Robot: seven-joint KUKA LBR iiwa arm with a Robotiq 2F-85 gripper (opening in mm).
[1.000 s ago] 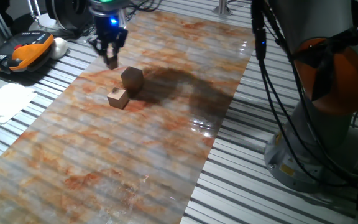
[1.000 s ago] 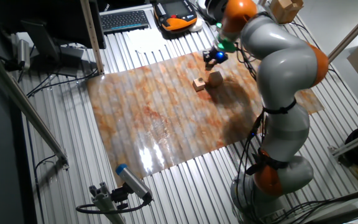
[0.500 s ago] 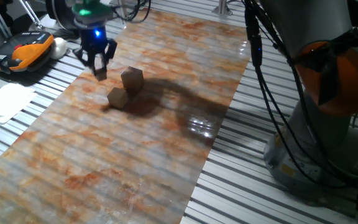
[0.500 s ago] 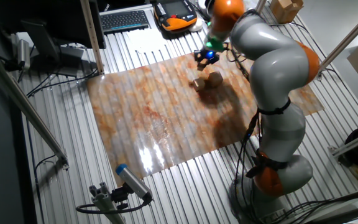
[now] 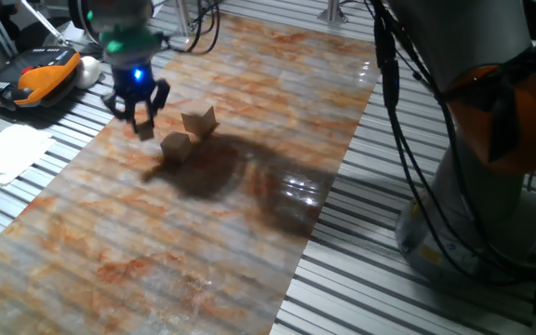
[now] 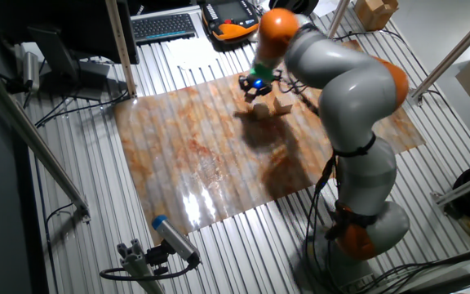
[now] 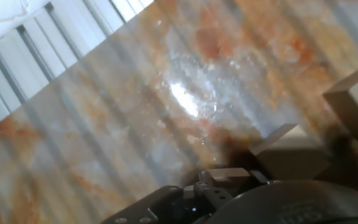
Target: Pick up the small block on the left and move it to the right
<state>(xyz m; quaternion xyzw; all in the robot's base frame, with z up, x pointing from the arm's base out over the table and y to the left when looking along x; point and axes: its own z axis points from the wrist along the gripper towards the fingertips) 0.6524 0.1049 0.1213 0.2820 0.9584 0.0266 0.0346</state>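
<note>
My gripper (image 5: 140, 126) hangs just above the left part of the marbled mat (image 5: 203, 233), its fingers close together on a tiny tan piece, the small block (image 5: 143, 131). It is left of two bigger tan cubes: a medium cube (image 5: 176, 146) and the largest cube (image 5: 199, 121). In the other fixed view the gripper (image 6: 255, 91) is up-left of the same cubes (image 6: 261, 110). The blurred hand view shows the medium cube (image 7: 288, 152) and the largest cube (image 7: 353, 102) at the right; the fingers and the small block show at the bottom.
An orange-and-black device (image 5: 31, 79) and white paper (image 5: 7, 154) lie on the slatted table left of the mat. A keyboard (image 6: 163, 27) sits at the back. The arm's base (image 5: 491, 205) and cables stand at the right.
The gripper has moved left and toward the mat's front, passing left of the two cubes, fingers still together. The two cubes have stayed put; the arm's shadow still lies beside them.
</note>
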